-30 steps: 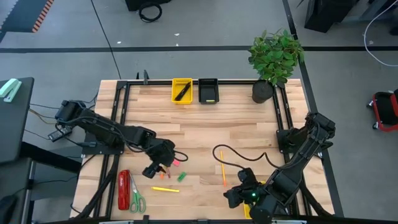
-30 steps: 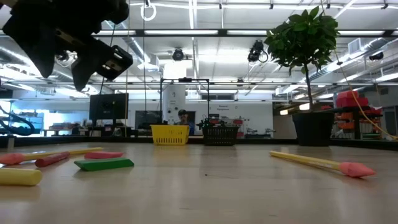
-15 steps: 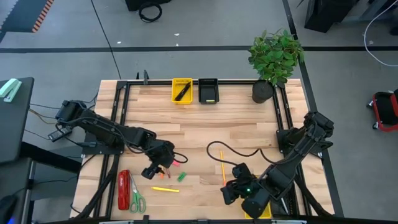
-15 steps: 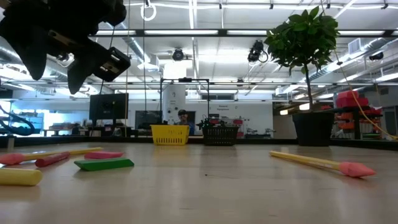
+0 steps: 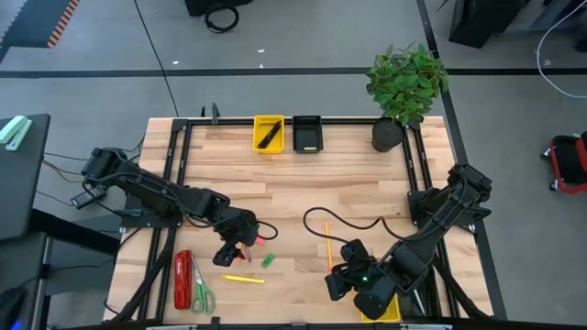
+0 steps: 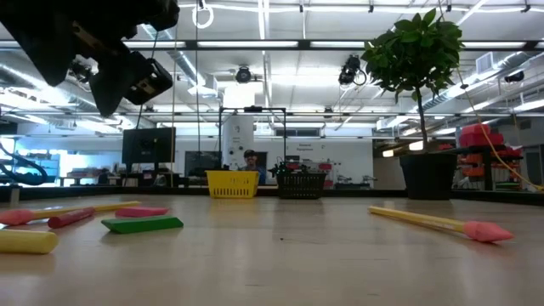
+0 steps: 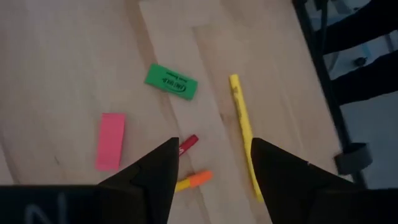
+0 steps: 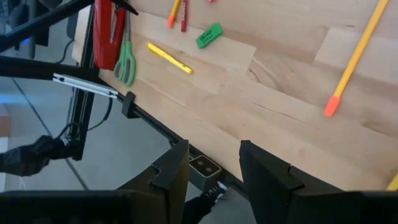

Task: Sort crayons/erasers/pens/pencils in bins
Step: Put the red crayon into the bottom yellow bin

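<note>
Your wooden bench [image 5: 367, 183] sits in an open workshop, a potted plant [image 5: 406, 84] at its far right corner; from above, a yellow bin [image 5: 268, 132] and a black bin [image 5: 307, 134] stand side by side at the far edge, each already holding something; the left pincer [image 5: 231, 251] hangs over the small clutter near the front left, beside a stapler [image 5: 182, 279] and scissors [image 5: 203, 295]; the right pincer [image 5: 341, 280] waits at the front edge, near an orange pencil [image 5: 327, 244].

From bench height, the green eraser [image 6: 142, 224], pink eraser [image 6: 140, 211] and red crayon [image 6: 71, 218] lie flat; the left arm is clearly raised above them, which the overhead picture cannot tell you.

Your left wrist camera shows the fingers [image 7: 155, 180] half open and holding nothing; between them lie the red crayon [image 7: 188, 144] and the orange-tipped end of a long yellow pencil [image 7: 193, 181], nearly touching; only here is that crowding plain; come straight down and you could catch both, or flick one away.

The right wrist camera shows its fingers [image 8: 171, 171] parted and empty.
</note>
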Tool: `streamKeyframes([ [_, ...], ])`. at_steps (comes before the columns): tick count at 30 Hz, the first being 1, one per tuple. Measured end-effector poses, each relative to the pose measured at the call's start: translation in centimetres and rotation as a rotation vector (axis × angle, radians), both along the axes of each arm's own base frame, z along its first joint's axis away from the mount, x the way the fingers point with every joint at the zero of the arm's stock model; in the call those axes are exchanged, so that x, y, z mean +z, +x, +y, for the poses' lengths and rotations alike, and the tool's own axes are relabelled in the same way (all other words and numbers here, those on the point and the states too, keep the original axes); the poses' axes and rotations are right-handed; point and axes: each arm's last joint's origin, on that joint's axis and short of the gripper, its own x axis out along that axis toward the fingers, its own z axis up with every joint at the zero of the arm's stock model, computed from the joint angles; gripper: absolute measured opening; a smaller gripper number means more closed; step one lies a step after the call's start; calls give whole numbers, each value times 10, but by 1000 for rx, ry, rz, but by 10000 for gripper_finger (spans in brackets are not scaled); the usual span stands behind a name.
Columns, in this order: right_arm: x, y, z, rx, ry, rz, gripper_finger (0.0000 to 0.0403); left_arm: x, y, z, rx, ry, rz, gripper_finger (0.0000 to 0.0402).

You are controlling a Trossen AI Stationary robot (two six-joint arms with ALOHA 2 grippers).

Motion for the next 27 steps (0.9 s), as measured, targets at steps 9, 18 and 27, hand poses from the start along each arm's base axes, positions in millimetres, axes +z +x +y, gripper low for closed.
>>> streamKeyframes([
  [9, 0, 3, -6, -57, -6, -9, 149, 7, 1, -4, -41, -14, 27, 178],
  [18, 1, 10, -16, -187, -40, -81, 149, -16, -4, -8, -229, 104, 76, 177],
  [27, 1, 15, -22, -160, -84, -71, 149, -33, 8, -8, -336, 215, 20, 176],
])
